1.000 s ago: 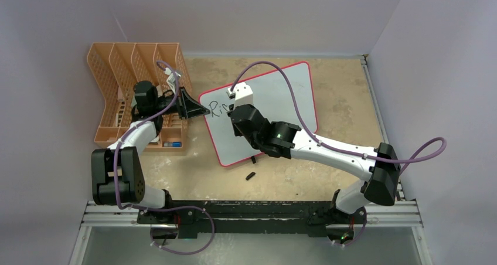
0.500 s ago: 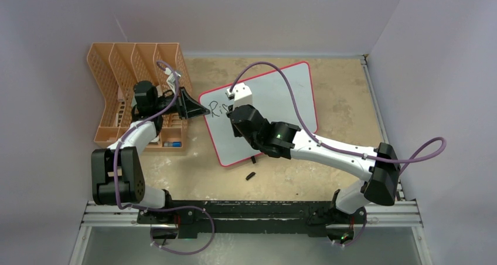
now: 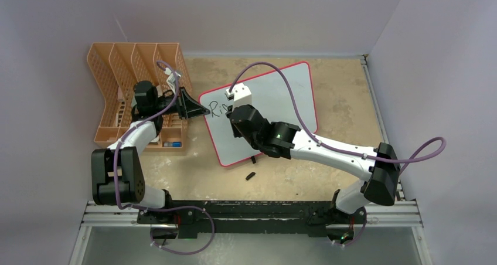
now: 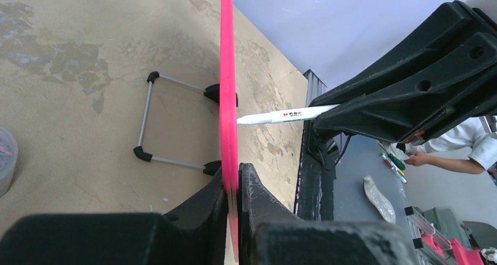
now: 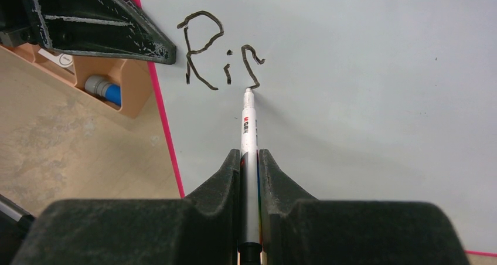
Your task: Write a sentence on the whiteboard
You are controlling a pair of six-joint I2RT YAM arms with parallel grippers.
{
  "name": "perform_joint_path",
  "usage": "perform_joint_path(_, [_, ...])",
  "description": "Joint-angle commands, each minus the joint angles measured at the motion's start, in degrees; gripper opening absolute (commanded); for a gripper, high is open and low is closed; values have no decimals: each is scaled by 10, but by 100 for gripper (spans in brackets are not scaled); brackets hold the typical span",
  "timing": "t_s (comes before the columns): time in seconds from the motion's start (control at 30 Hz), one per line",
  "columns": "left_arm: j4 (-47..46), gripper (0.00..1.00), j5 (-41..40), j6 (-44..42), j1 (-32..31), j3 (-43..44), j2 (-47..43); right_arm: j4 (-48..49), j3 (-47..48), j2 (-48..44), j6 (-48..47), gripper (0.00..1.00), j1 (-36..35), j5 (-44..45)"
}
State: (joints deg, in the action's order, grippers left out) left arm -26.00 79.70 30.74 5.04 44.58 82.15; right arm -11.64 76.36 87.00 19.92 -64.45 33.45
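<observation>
The whiteboard [image 3: 281, 95] stands tilted on the table, white with a pink rim [image 4: 226, 89]. My left gripper [image 4: 234, 183] is shut on its left edge, seen from above as the left gripper [image 3: 196, 108]. My right gripper [image 5: 250, 156] is shut on a white marker [image 5: 249, 124] whose tip touches the board. The sentence [image 5: 220, 60] reads "Ri" plus one hooked stroke, in black, near the board's top left corner. From above, the right gripper [image 3: 231, 109] covers part of the lettering. In the left wrist view the marker [image 4: 287, 114] meets the board's face.
An orange mesh file rack [image 3: 126, 95] stands just left of the board, with a blue-capped item [image 5: 104, 89] in it. A small black cap [image 3: 251, 176] lies on the table near the board's front corner. The board's wire foot [image 4: 146, 115] rests on the tabletop.
The right gripper has edged slightly along the board with the marker, lengthening the last stroke. The left arm and the board have not moved.
</observation>
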Motion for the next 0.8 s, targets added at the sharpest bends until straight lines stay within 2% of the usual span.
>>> perform_joint_path(0.0, [7, 0, 3, -18, -14, 10, -8, 32, 21, 7, -1, 0, 0, 9])
perform_joint_path(0.33, [7, 0, 2, -18, -14, 10, -8, 38, 22, 0, -4, 0, 0, 0])
perform_joint_path(0.77, [8, 0, 1, -18, -14, 10, -7, 30, -14, -61, 2, 0, 8, 5])
